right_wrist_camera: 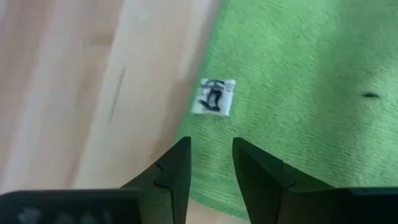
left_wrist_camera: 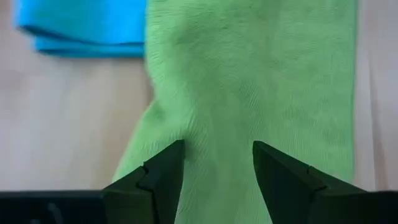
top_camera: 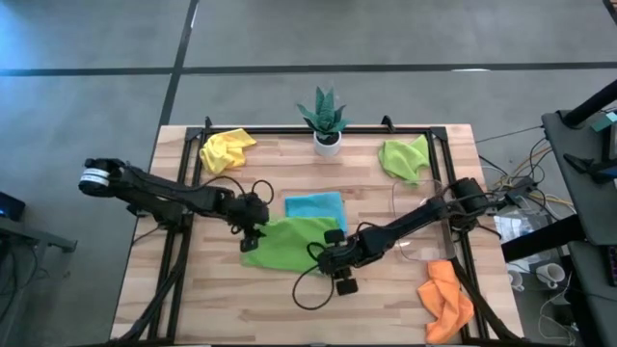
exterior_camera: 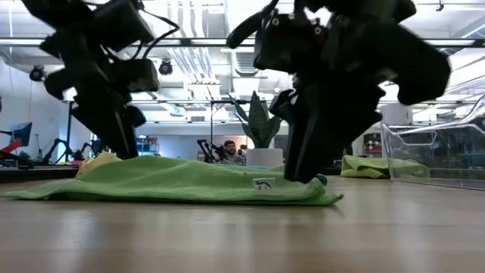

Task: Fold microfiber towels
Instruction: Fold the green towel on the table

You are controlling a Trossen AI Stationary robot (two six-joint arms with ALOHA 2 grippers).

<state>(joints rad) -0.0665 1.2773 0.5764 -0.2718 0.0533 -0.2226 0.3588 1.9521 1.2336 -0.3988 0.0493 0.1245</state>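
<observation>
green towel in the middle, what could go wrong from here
The left pincer and right pincer are open over opposite edges of the green towel. Uneven grabs could skew the fold. The blue towel lies right beside it and might get dragged along.

Light wooden plank table (top_camera: 193,299) in black frame. Lying on it: spread lime green microfiber towel (top_camera: 284,246), folded blue towel (top_camera: 315,205), crumpled yellow towel (top_camera: 227,147), second lime green towel (top_camera: 405,157), orange towel (top_camera: 446,297), clear plastic tray (top_camera: 416,253), white-potted green plant (top_camera: 326,120).
</observation>
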